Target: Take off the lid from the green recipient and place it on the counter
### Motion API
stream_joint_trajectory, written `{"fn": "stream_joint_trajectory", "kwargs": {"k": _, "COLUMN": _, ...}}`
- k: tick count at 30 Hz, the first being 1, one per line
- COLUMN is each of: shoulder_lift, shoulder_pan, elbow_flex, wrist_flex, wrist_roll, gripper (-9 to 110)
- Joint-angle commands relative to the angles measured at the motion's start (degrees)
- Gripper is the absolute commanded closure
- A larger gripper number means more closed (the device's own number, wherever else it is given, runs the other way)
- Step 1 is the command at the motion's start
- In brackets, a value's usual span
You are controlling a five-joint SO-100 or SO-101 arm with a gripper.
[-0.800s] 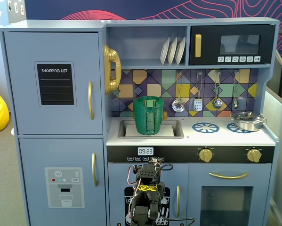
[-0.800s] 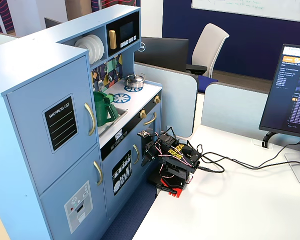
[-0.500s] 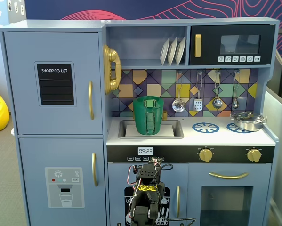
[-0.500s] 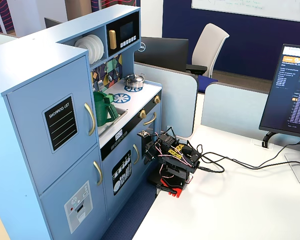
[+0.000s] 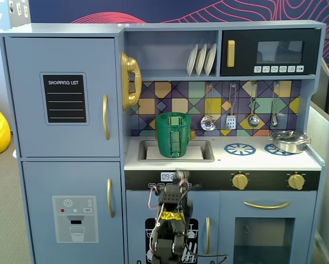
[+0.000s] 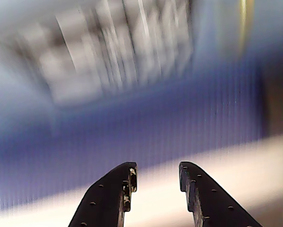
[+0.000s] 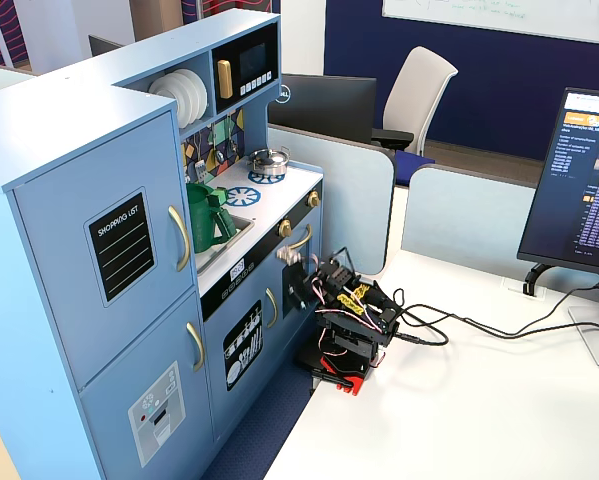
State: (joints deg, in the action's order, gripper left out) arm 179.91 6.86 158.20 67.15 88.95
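Nearest the lens in the wrist view, the gripper (image 6: 156, 172) filled the bottom edge, its two dark fingers (image 6: 114, 194) spread apart with a clear gap between them and nothing held. Everything beyond them was smeared by motion blur; a pale band and a blue-violet field were perhaps the counter edge and the cabinet front, though that could not be settled.

In a fixed view from the front, the arm (image 5: 172, 220) stood folded low before the toy kitchen, below the counter (image 5: 230, 159) and its control strip. The green recipient (image 5: 173, 135) stood upright in the recessed sink (image 5: 205, 149) at the left of the worktop, its ribbed strip handle facing the camera. The lid (image 5: 173, 115) sat on its mouth, seen only as a green rim with a small raised piece at the centre. A small steel pot (image 5: 289, 141) rested on the far right burner ring, well apart from the green one.

In a fixed view from the side, the arm (image 7: 344, 320) sat on a white table (image 7: 459, 400) just beside the kitchen front, cables trailing to the right, and the green recipient (image 7: 207, 220) showed above the counter edge.
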Motion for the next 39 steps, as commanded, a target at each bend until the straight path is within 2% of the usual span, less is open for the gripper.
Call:
{"fn": "stream_joint_trajectory", "kwargs": {"k": 1, "shoulder_lift": -6.5, "shoulder_pan": 2.0, "elbow_flex": -19.9, "wrist_flex": -12.0, "wrist_roll": 1.1, "gripper": 101}}
{"fn": "stream_joint_trajectory", "kwargs": {"k": 5, "shoulder_lift": -14.3, "shoulder_pan": 2.3, "elbow_flex": -30.4, "wrist_flex": -28.9, "wrist_roll": 5.6, "gripper": 101}}
{"fn": "stream_joint_trajectory", "kwargs": {"k": 9, "shoulder_lift": -18.7, "shoulder_pan": 0.8, "elbow_flex": -36.2, "wrist_flex": -39.7, "wrist_roll": 1.2, "gripper": 79}}
{"fn": "stream_joint_trajectory", "kwargs": {"k": 11, "shoulder_lift": -20.0, "shoulder_pan": 0.8, "elbow_flex": -36.2, "wrist_flex": -44.2, "wrist_roll": 0.0, "gripper": 61}}
{"fn": "stream_joint_trajectory", "kwargs": {"k": 13, "shoulder_lift": -21.2, "shoulder_pan": 0.9, "elbow_flex": -35.9, "wrist_flex": -48.4, "wrist_roll": 0.9, "gripper": 50}}
{"fn": "stream_joint_trajectory", "kwargs": {"k": 16, "shoulder_lift": -23.6, "shoulder_pan": 0.6, "elbow_flex": -37.3, "wrist_flex": -50.4, "wrist_roll": 2.8, "gripper": 46}}
{"fn": "stream_joint_trajectory", "kwargs": {"k": 22, "shoulder_lift": -28.0, "shoulder_pan": -1.3, "elbow_flex": -41.1, "wrist_flex": -51.2, "wrist_roll": 6.8, "gripper": 46}}
{"fn": "stream_joint_trajectory", "kwargs": {"k": 39, "shoulder_lift": -44.5, "shoulder_pan": -2.7, "elbow_flex": -50.9, "wrist_flex": -56.6, "wrist_roll": 8.6, "gripper": 48}}
